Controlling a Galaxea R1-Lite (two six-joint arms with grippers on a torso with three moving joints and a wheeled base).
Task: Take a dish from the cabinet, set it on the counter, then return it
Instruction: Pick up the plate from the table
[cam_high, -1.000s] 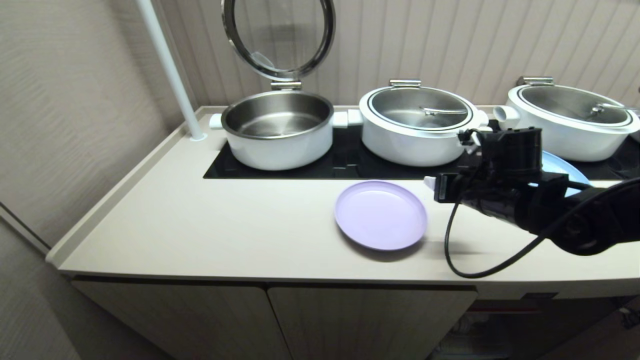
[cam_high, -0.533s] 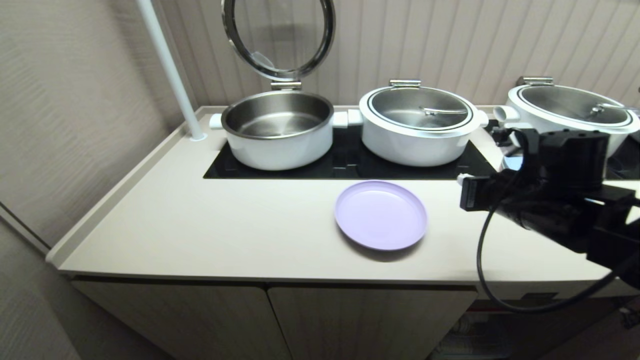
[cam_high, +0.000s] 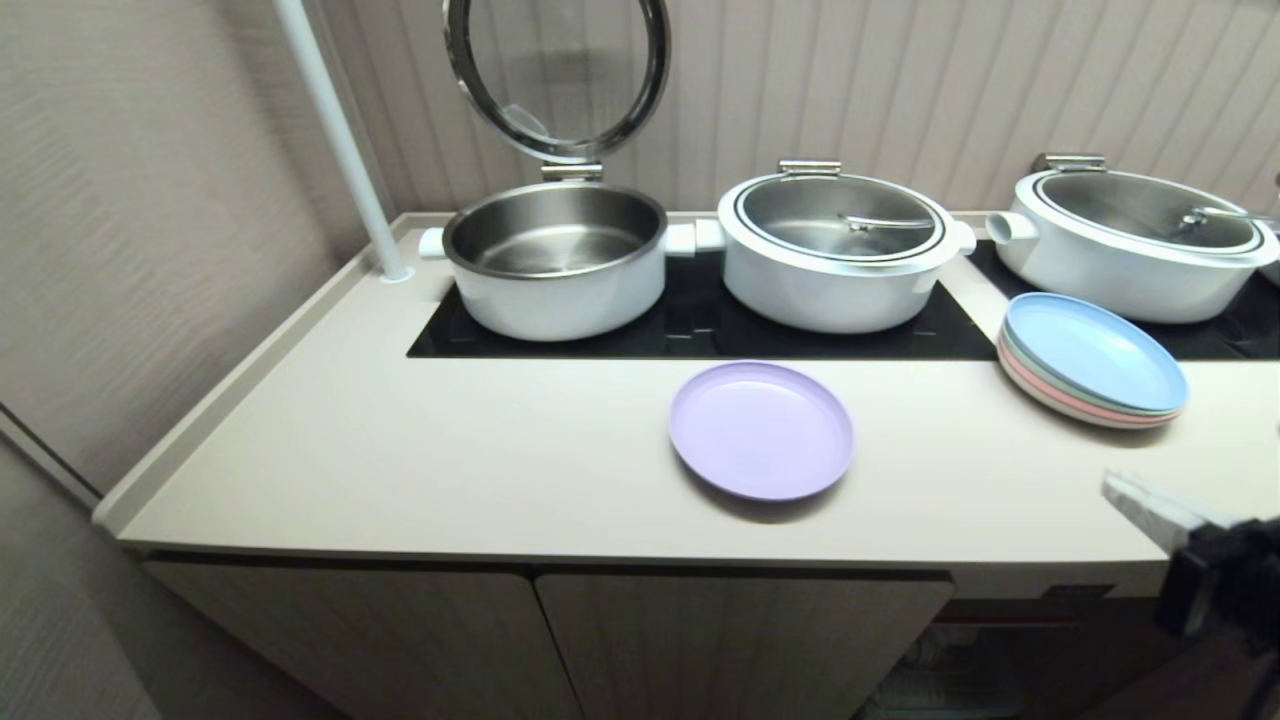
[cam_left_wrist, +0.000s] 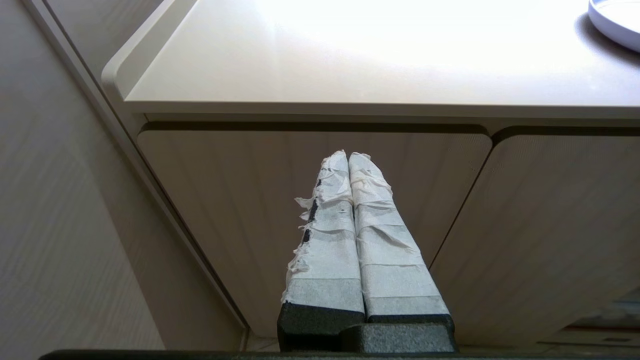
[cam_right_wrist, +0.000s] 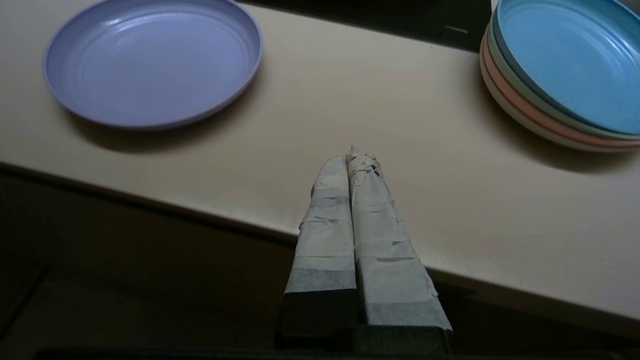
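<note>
The dish (cam_high: 761, 430) lies free on the counter (cam_high: 450, 450); right end effector (cam_high: 1135, 497), closed empty, is half cut off.

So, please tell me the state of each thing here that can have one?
dish: lying flat on the counter, empty
left pot: lid up, empty
middle pot: lid closed
cabinet doors: shut
left pincer: shut, empty
right pincer: shut, empty

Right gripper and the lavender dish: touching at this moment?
Apart. In the right wrist view the right gripper, jaws shut and empty, sits over bare counter near its front edge, with open countertop between it and the dish.
</note>
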